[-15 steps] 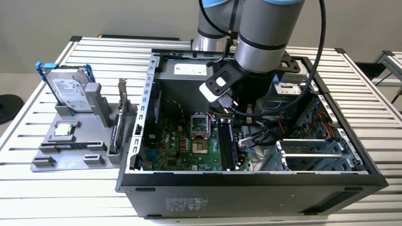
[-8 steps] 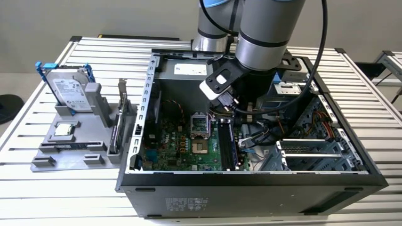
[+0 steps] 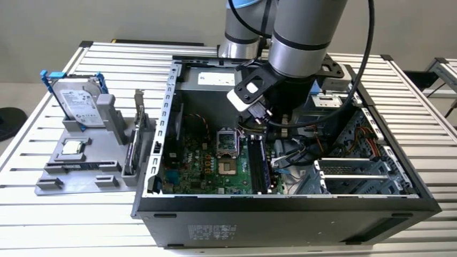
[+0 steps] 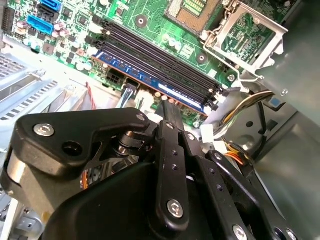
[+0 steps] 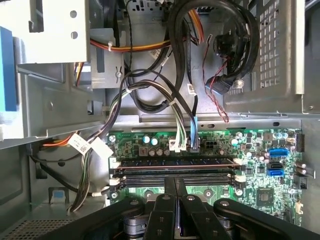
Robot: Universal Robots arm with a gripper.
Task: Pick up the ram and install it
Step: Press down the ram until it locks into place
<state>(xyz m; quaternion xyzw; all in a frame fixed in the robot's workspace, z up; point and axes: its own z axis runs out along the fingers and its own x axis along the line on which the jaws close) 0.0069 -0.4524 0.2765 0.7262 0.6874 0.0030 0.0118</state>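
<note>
The ram is a long dark stick with bluish marks, lying along the memory slots on the green motherboard inside the open computer case. In both wrist views the ram lies in the outermost slot, parallel to the other dark slots. My gripper hangs inside the case just above the slots. Its black fingers are pressed together with nothing between them. The gripper tip sits right at the ram's long edge; I cannot tell whether it touches.
Bundled cables and a metal drive cage crowd the case beside the slots. The open processor socket lies on the slots' other side. At the exterior view's left, a grey fixture holds a hard drive and an upright card.
</note>
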